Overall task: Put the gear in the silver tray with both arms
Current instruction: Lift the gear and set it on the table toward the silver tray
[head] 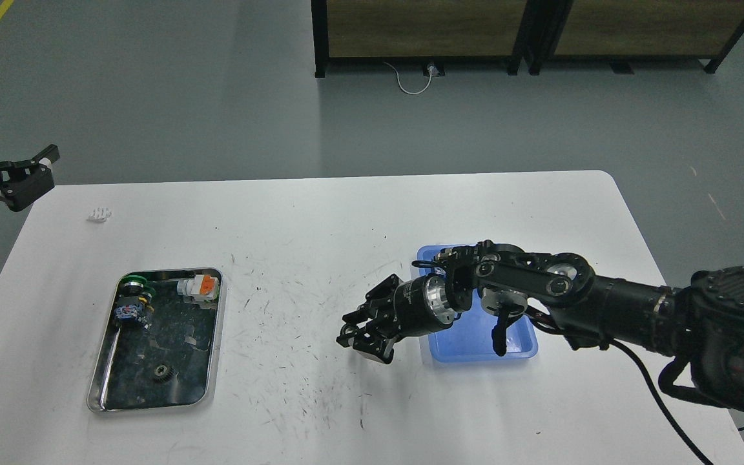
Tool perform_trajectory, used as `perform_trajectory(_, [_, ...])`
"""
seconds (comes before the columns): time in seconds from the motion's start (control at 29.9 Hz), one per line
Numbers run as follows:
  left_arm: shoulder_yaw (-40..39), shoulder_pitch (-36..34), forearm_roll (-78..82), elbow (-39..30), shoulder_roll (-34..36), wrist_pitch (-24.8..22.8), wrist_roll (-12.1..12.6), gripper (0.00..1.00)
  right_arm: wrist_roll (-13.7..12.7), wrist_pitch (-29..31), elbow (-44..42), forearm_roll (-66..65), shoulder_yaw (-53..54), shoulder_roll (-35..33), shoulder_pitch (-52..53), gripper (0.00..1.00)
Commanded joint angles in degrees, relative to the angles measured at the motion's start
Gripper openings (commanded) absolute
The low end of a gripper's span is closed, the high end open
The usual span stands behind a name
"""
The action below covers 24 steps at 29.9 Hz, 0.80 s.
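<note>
Right arm: matte black segmented housing with round joint caps showing pale centre discs. A polished silver ring sits at the wrist just behind the hand. Loose black cables loop beneath the forearm and trail off along it. The shoulder housing carries a fine ribbed texture. Right hand: black, claw-like, angular linkages. Left hand: black, blocky fingers, one white-tipped.

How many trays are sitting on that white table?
2: the silver tray toward the table's left, and the blue tray toward the right, partly covered by the right arm.
</note>
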Motion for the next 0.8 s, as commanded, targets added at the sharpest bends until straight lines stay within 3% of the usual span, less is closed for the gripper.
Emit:
perform_trajectory(0.0, [0.1,0.2,0.0,-0.1,-0.1,0.3,0.0,0.97,0.1,0.3,-1.9,0.0,-0.8,3.2,-0.1,0.20])
perform_trajectory(0.2, [0.0,0.4,0.0,-0.1,-0.6,0.5,0.0,0.97,0.3,1.3,-4.6,0.0,-0.7,6.0,-0.2,0.28])
perform_trajectory(0.37, [0.0,0.4,0.0,-0.1,-0.9,0.6,0.0,0.97,1.5,1.2,-8.0,-0.2,-0.1,6.7,-0.4,0.63])
perform_trajectory(0.43, [0.0,0.4,0.0,-0.1,-0.9,0.6,0.0,0.97,2.0,1.2,-9.3,-0.2,0.1,6.7,-0.5,0.72])
perform_trajectory(0.77, [0.1,0.3,0.0,-0.7,-0.6,0.3,-0.9,0.98,1.7,1.2,-12.6,-0.1,3.7,6.7,1.2,0.90])
